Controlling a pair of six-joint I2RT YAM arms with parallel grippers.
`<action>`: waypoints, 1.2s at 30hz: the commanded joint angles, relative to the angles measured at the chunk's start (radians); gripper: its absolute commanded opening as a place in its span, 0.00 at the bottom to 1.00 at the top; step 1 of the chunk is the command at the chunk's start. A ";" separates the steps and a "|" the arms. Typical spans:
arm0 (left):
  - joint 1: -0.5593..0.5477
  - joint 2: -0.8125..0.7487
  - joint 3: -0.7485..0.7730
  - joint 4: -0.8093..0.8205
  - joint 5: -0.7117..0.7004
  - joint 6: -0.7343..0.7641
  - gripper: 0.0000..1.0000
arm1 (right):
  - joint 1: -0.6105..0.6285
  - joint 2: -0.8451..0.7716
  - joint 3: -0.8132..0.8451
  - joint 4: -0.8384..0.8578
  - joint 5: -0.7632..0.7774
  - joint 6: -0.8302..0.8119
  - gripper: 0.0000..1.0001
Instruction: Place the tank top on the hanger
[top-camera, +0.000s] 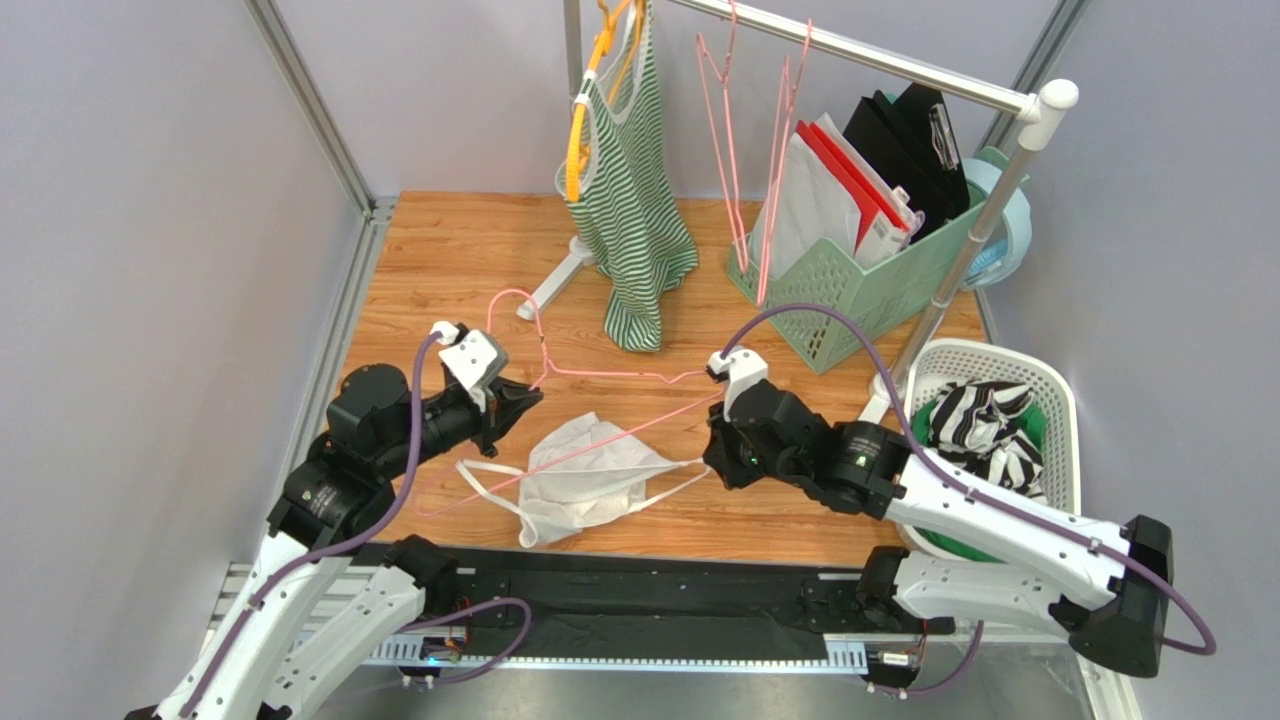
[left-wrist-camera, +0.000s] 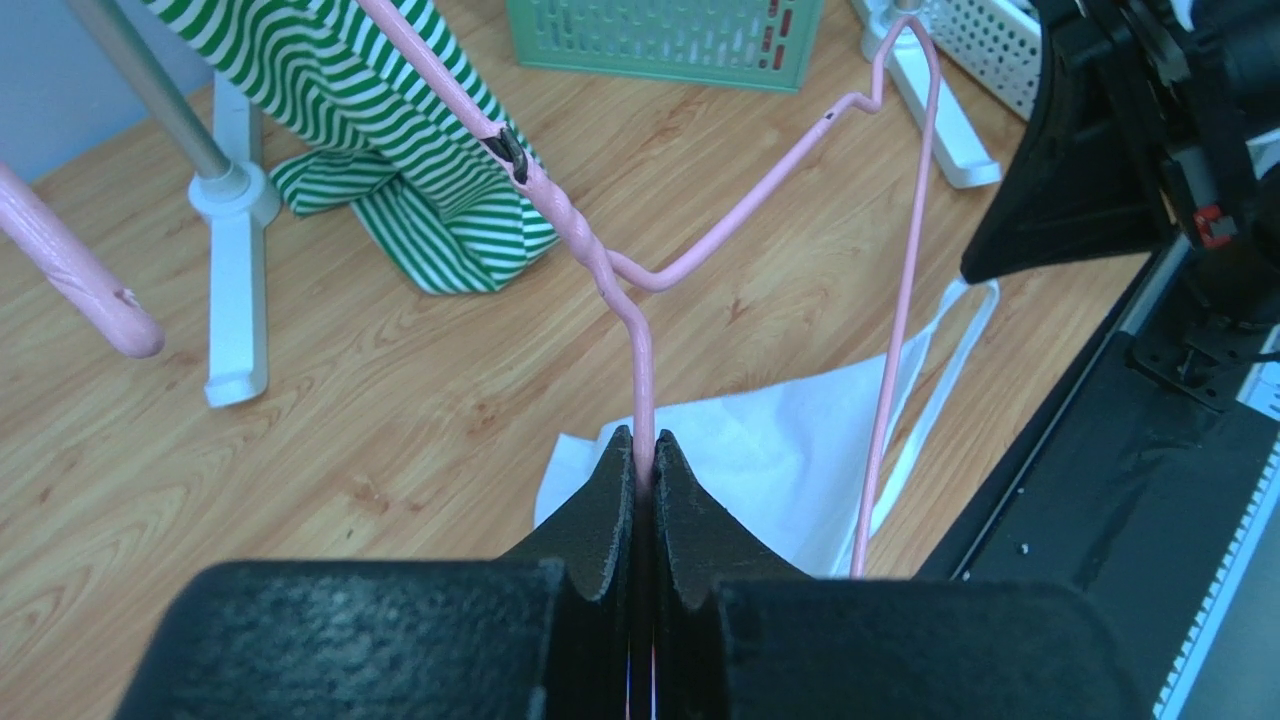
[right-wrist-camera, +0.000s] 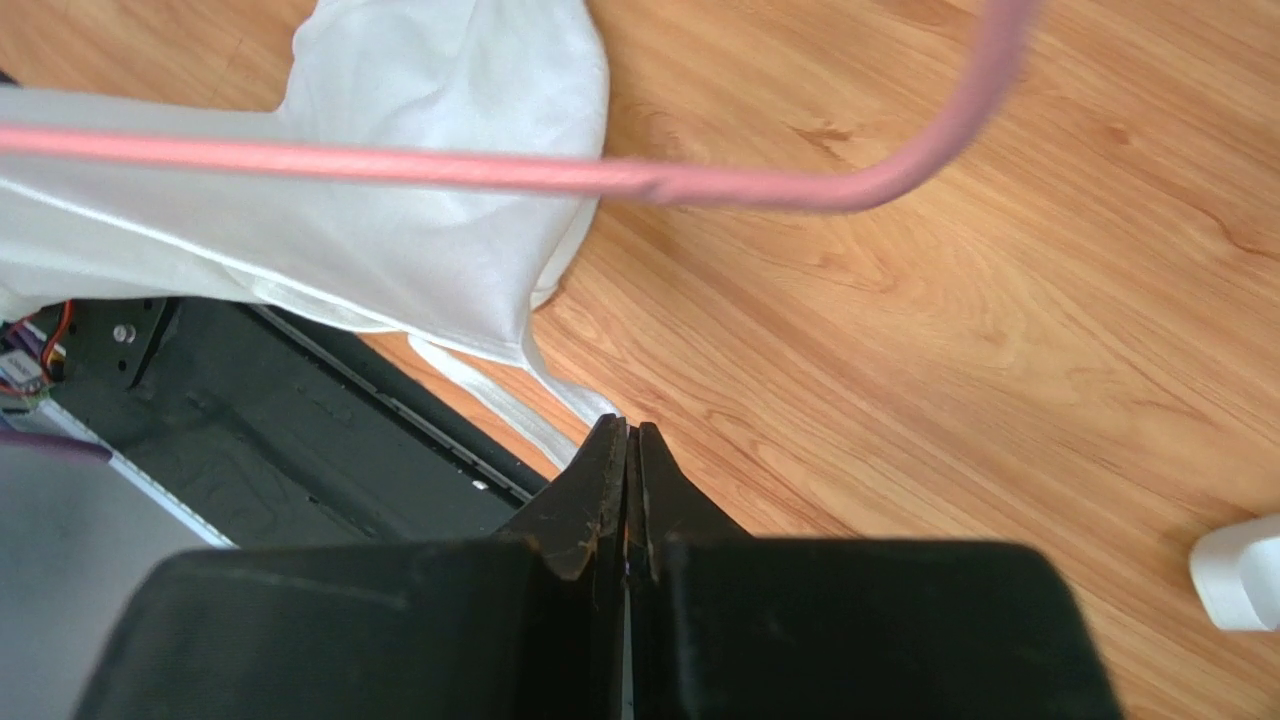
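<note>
The white tank top (top-camera: 579, 473) lies crumpled on the wooden table between my arms; it also shows in the left wrist view (left-wrist-camera: 751, 450) and the right wrist view (right-wrist-camera: 451, 75). The pink wire hanger (top-camera: 624, 375) lies tilted over it, hook toward the back. My left gripper (top-camera: 519, 402) is shut on the hanger's wire just below the twisted neck (left-wrist-camera: 643, 360). My right gripper (top-camera: 717, 450) is shut at the right end of the top, and a white shoulder strap (right-wrist-camera: 564, 405) runs right into its closed tips. The hanger wire (right-wrist-camera: 451, 165) crosses above the fabric there.
A green-and-white striped tank top (top-camera: 631, 210) hangs on a yellow hanger from the rail (top-camera: 887, 60), with spare pink hangers (top-camera: 721, 135) beside it. A green basket (top-camera: 857, 300) and a white laundry basket (top-camera: 1052, 390) stand at the right. The rack's white foot (top-camera: 556, 285) rests behind the hanger.
</note>
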 joint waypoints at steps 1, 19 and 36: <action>0.004 -0.010 -0.009 0.065 0.087 0.016 0.00 | -0.063 -0.077 -0.024 -0.034 0.044 0.027 0.00; -0.023 -0.014 -0.022 0.082 0.122 0.036 0.00 | -0.254 -0.206 0.057 -0.161 0.035 -0.068 0.00; -0.052 -0.011 -0.025 0.081 0.098 0.048 0.00 | -0.254 -0.169 0.247 -0.247 0.013 -0.123 0.00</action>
